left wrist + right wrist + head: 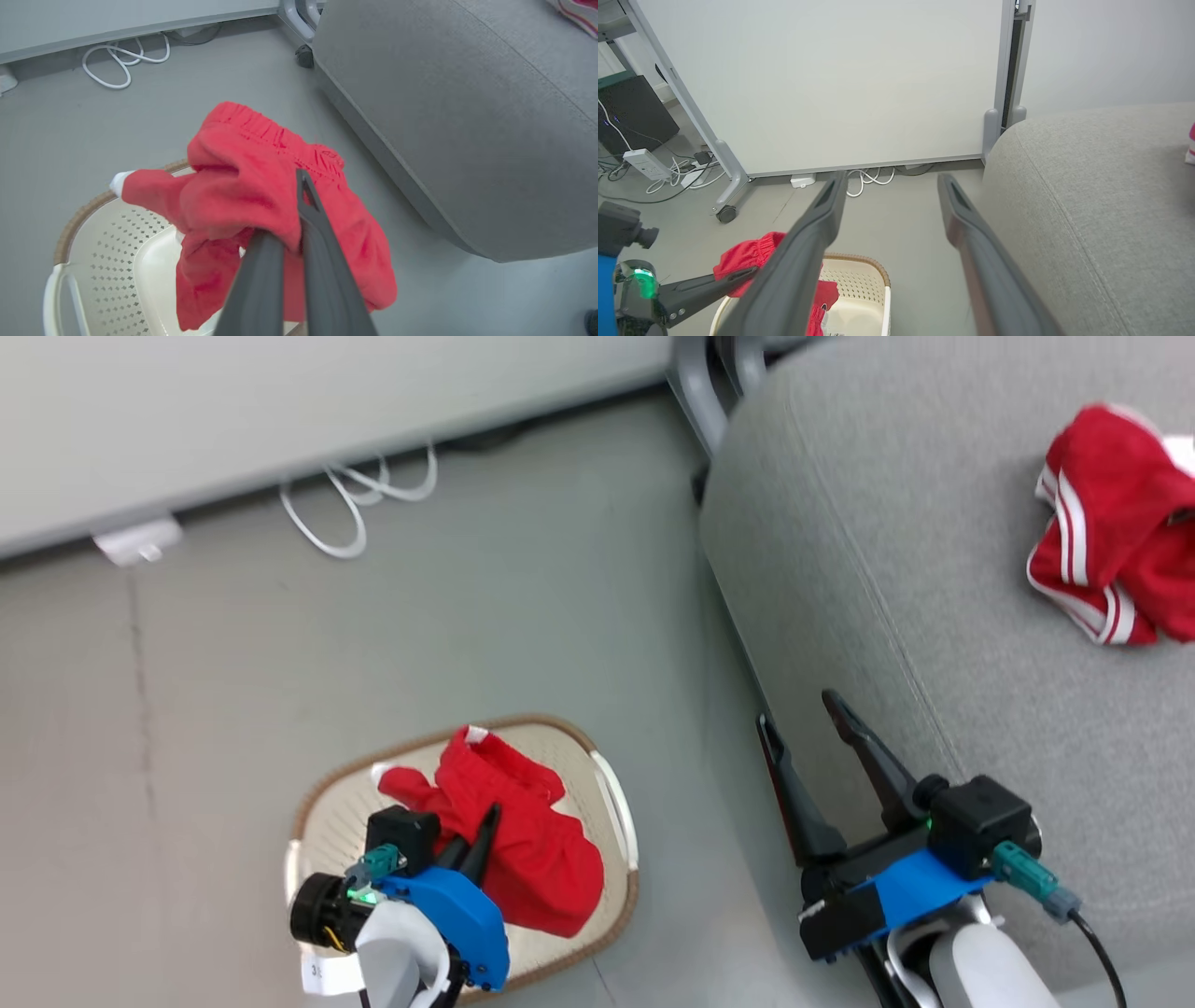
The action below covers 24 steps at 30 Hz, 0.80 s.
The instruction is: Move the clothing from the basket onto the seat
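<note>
At the far left a white cable (350, 499) lies looped on the grey floor (523, 569) along the foot of a pale panel (280, 392). Nearer the robot stands the basket (560, 726), cream and perforated with a brown rim, with a strip of bare floor between it and the seat. Over it the left gripper (474, 845) has its two dark fingers pressed together on a red garment (541, 868). In the left wrist view the fabric bunches around the fingers with its elastic waistband uppermost, and its lower folds hang down toward the basket's base. In the right wrist view the upper part of the garment sits above the basket's rim. Further right, the right gripper (798, 709) hovers at the seat's left edge, jaws spread wide with nothing between them. The seat (934, 635), a broad grey cushion with a visible seam, takes up the right side. A second red garment (1111, 523) with white stripes lies crumpled on the seat at the far right.
</note>
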Motion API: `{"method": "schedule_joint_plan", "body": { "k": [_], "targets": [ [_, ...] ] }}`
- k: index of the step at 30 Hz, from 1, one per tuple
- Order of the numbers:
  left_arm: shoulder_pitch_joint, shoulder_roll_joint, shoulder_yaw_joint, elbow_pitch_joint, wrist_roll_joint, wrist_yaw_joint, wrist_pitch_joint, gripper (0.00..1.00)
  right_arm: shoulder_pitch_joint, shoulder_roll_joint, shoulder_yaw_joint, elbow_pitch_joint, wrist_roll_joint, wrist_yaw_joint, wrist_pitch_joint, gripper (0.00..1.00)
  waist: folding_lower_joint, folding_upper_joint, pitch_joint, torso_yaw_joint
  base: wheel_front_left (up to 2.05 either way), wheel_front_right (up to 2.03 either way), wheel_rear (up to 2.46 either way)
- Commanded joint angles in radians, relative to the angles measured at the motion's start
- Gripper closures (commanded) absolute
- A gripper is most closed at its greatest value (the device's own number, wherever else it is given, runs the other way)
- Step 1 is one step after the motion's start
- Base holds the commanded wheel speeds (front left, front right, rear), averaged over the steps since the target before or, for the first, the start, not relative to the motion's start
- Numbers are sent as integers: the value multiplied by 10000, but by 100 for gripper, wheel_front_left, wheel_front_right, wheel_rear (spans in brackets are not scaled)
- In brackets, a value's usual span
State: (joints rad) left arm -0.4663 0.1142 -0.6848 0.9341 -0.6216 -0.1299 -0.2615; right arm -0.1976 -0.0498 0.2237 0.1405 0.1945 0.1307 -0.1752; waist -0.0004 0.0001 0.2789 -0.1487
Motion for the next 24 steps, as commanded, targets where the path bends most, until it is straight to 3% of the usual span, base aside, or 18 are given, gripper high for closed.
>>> {"method": "schedule_joint_plan", "body": {
  "k": [1, 13, 24],
  "targets": [
    [135, -24, -20, -74, -53, -11, -52, 100, 230, -12, -7, -9, 46, 1, 66, 0, 4, -1, -1104, 648, 0, 0, 0],
    [-181, -102, -848, -1152, -506, -11, -54, 100, 1243, -10, -260, -253, 264, 1, 401, 0, 4, -1, -2693, 1127, 0, 0, 0],
    [-1696, -222, -1761, -2203, -1263, -11, 426, 100, 1399, -10, -270, -363, 396, 1, 479, 0, 4, -1, -2955, 1213, 0, 0, 0]
  ]
}}
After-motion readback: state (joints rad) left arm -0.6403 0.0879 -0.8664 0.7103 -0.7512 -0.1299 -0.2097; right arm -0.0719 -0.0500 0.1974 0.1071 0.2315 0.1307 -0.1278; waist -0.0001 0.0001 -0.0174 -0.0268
